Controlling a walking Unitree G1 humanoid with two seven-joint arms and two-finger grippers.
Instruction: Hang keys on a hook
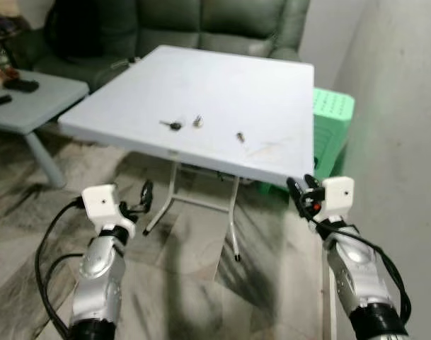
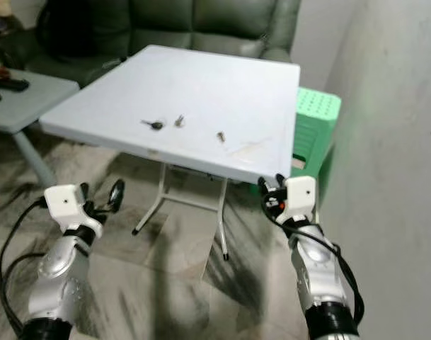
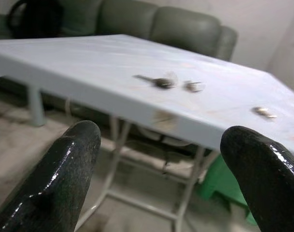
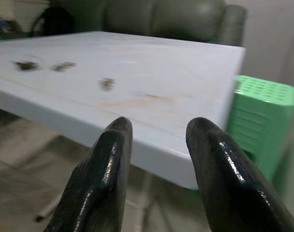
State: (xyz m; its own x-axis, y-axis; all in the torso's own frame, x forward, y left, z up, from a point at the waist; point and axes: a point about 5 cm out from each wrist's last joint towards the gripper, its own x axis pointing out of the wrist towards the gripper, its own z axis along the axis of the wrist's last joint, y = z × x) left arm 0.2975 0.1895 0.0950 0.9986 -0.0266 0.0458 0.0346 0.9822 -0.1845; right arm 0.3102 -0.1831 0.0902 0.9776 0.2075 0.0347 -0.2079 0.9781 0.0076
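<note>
Room: green sofa [image 1: 201, 21] at 12 o'clock behind a white folding bench [image 1: 222, 92]; green stool [image 1: 332, 124] at 3 o'clock.
Left eye: keys [image 1: 173, 125] lie on the bench, near its front edge.
Left wrist: left claw [image 3: 166, 179] spread wide, below bench edge.
Right wrist: right claw [image 4: 159, 159] parted, empty, beside the bench corner.

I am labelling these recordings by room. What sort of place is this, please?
Probably a home living room: a dark green sofa stands behind a white folding table, with a low side table beside it and a stack of green plastic stools near the wall.
</note>
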